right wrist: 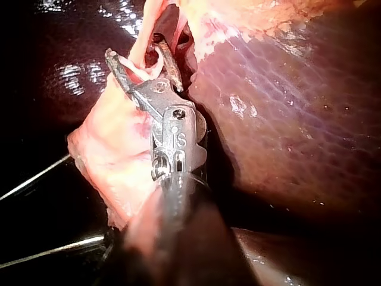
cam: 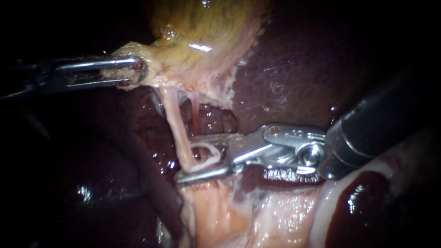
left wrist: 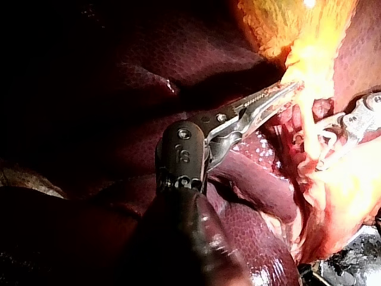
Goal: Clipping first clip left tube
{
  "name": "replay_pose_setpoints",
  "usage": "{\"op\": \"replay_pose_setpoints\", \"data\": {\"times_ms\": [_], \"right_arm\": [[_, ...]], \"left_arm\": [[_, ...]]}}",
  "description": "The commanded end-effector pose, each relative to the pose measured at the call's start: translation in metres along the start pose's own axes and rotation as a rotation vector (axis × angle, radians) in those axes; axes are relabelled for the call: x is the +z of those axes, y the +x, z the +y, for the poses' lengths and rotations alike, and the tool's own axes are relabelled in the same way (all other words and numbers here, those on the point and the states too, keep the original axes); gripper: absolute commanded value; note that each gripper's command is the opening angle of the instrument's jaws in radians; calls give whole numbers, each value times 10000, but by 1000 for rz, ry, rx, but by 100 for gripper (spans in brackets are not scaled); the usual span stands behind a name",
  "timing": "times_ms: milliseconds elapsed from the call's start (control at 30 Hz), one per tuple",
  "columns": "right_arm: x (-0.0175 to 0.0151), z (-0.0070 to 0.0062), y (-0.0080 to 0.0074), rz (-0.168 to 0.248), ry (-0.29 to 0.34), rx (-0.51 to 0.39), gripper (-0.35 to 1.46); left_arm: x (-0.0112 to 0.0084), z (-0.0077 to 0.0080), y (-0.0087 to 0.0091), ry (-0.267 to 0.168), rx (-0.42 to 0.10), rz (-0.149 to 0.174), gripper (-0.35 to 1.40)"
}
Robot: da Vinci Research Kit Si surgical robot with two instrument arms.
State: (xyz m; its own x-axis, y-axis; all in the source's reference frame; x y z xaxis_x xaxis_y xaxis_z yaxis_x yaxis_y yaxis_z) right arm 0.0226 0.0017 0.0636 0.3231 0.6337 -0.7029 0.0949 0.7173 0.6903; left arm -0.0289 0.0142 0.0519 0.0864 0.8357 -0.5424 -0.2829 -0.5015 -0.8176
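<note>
Left instrument (cam: 140,71): enters from the left, and its jaws are clamped on a pale flap at the lower edge of the gallbladder (cam: 206,32). The same grip is seen in the left wrist view, where the jaws (left wrist: 294,88) are closed on yellow-lit tissue ahead of the shaft.

Right instrument (cam: 186,158): enters from the right and is laid roughly level across the field. Its jaws are held apart with a white clip (cam: 209,154) seated between them, and both jaws are touched by the clip's legs. The clip is not squeezed flat; its loop is seen standing open.

Left tube (cam: 173,119): a pale strand, seen running down from the gallbladder's lower edge into pink tissue below. It is crossed by the right instrument's jaws and lies in the gap between them, near their tips, inside the clip's mouth. Whether the tube is actually touched by the clip cannot be told.

Right tube (cam: 195,108): thinner, just beside the left one, and seen only above the upper jaw.

Liver (cam: 303,69): dark red, behind and to the right of the tubes.

Right wrist view: the jaws (right wrist: 134,53) are seen spread, with a pale strand passing between them.
</note>
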Motion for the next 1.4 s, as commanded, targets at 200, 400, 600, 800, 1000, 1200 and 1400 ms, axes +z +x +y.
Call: {"op": "replay_pose_setpoints", "data": {"times_ms": [200, 400, 600, 800, 1000, 1200, 1400], "right_arm": [[13, -2, 1, -2, 7, -2, 50], [23, -3, 1, -7, 13, -4, 50], [27, -9, 4, -7, 29, -5, 50], [27, -25, 7, 3, 68, -13, 50], [29, -47, 14, 12, 114, -27, 50], [33, -65, 21, 21, 141, -17, 49], [30, -73, 26, 24, 148, -17, 49]], "left_arm": [[0, 0, 0, 1, 0, 0, -35], [2, 0, 0, 1, 0, 0, -35], [2, 0, 0, 1, 0, 1, -35], [1, 0, 0, 1, 0, 0, -35], [1, 0, 0, 1, 0, 0, -35], [1, 0, 1, 1, 0, 0, -35], [0, 0, 1, 0, 0, 0, -35]]}}
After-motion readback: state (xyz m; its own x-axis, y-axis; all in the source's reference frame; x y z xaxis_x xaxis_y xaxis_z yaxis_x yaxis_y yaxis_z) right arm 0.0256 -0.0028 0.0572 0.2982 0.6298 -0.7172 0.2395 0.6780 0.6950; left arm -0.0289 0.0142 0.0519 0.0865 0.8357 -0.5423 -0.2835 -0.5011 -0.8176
